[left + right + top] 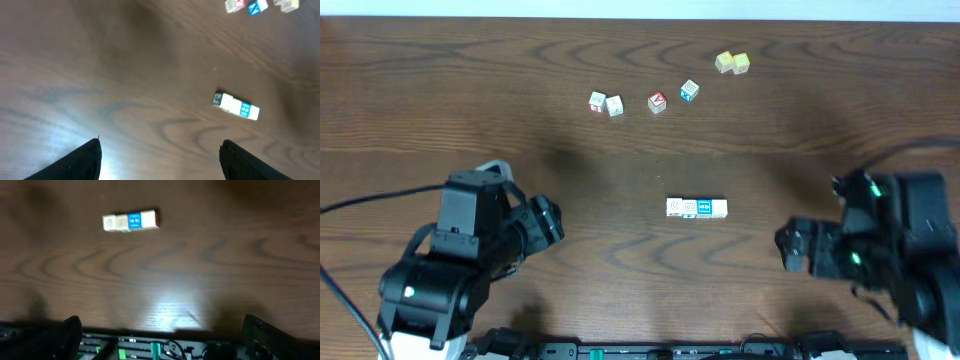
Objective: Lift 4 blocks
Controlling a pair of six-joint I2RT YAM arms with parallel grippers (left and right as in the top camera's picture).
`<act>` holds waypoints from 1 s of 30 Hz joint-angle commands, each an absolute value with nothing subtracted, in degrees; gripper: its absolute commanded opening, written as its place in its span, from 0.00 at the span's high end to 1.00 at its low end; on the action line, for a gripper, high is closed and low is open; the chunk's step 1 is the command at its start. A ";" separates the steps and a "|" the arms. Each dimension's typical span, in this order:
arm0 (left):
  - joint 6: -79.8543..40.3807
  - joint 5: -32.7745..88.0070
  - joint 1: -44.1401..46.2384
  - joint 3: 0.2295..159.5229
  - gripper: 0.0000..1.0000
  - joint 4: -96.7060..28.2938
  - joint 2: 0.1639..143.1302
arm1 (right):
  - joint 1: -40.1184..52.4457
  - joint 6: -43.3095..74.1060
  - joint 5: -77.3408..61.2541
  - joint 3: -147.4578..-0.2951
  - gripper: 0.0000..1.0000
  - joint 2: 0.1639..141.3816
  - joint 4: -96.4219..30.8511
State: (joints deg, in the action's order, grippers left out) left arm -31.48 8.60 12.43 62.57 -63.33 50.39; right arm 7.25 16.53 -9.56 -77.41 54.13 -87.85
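1. Left wrist view: nearest the lens, the left gripper shows two black fingers at the bottom corners. They are spread wide apart, with only bare tabletop between them.
2. Right wrist view: the right gripper is also spread wide and holds nothing. Under it runs a black equipment strip with green lights, which the left wrist view does not show.
3. Further out lie the four small wooden blocks, pressed side to side in one straight row on the dark brown wood-grain table. Three top faces are cream with small marks and one is bright blue. Only the right wrist view shows a reddish-brown end face.
4. The overhead view alone shows both black arms. The left is at the lower left with its claw pointing right, and the right is at the lower right with its claw pointing left. The row lies mid-table between them, well apart from both.
5. Farthest away, the overhead view shows a pair of white cubes, a red-faced cube, a pale-blue cube and two touching yellow cubes.
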 commanded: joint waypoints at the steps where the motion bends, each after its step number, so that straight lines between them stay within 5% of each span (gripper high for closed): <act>1: -31.14 7.86 12.12 63.33 0.24 -65.45 50.00 | 7.81 18.41 -9.19 -76.53 0.01 49.06 -87.90; 30: -31.16 7.88 12.12 63.33 0.23 -66.19 51.22 | 7.81 23.70 -9.65 -76.29 0.01 43.24 -87.68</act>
